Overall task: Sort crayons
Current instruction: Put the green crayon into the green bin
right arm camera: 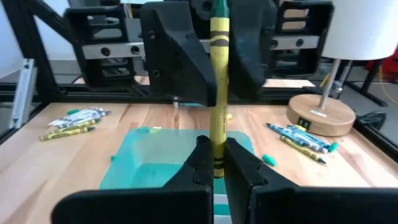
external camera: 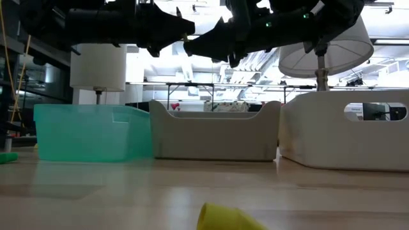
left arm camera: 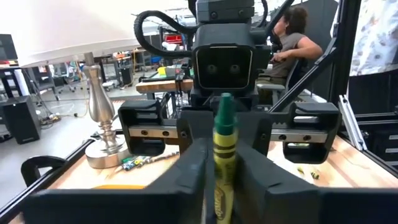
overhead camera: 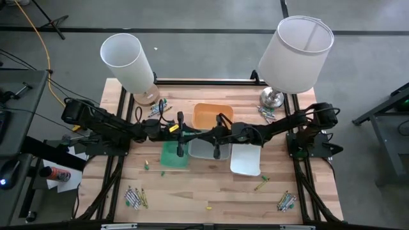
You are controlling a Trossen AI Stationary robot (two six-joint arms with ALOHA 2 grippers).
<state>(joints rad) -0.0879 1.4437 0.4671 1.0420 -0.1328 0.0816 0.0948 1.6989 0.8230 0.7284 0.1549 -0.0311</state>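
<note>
Crayon [right arm camera: 219, 81] yellow-green — mid-air at table centre, above the trays | right gripper [right arm camera: 214, 163] clamped on it; left gripper [left arm camera: 214, 168] pinching its other end | progress early — bundles at 1, 5, 7, 11 o'clock unsorted

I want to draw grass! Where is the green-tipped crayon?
The crayon is up in the air mid-table, pinched between the left tool and right tool, above the green tray and grey tray.

Both arms reach in over the table's middle, left gripper [overhead camera: 181, 142] and right gripper [overhead camera: 216, 143] close together above the green tray [overhead camera: 172, 156] and grey tray [overhead camera: 201, 148]. An orange tray [overhead camera: 211, 113] sits behind, a white tray [overhead camera: 246, 161] beside. Crayon clusters [overhead camera: 136, 198] lie near the corners.
</note>
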